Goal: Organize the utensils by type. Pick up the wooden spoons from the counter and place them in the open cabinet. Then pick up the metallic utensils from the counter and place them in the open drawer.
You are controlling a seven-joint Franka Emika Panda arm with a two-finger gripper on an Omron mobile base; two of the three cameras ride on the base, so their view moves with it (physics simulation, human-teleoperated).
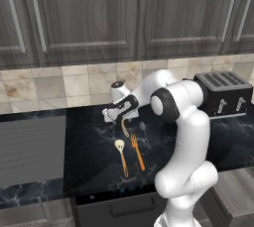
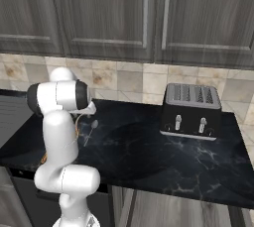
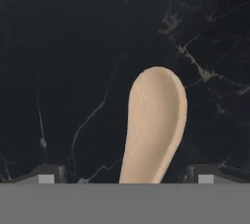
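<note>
Two fingers (image 3: 46,178) are straddling a wooden spoon (image 3: 155,120), apparently grasping it, bowl hanging over the counter (image 3: 73,47); we are likely moving down toward the counter; a second wooden spoon (image 1: 121,155), orange fork (image 1: 137,150) and metal spoon (image 1: 144,131) are waiting below.

On the counter (image 1: 94,141) two spoons and a fork lie close together in front of the arm. One wooden spoon (image 1: 121,156) lies nearest the front edge, with the fork (image 1: 137,151) just to its right. Behind the fork lies a metal spoon (image 1: 144,133). The gripper (image 1: 125,120) sits over the left rear of this group, with a second wooden spoon (image 3: 155,123) below it, seemingly between its fingers. The toaster (image 1: 223,93) stands well to the right, against the tiled wall (image 1: 59,85). Closed cabinets (image 1: 89,18) hang above.
</note>
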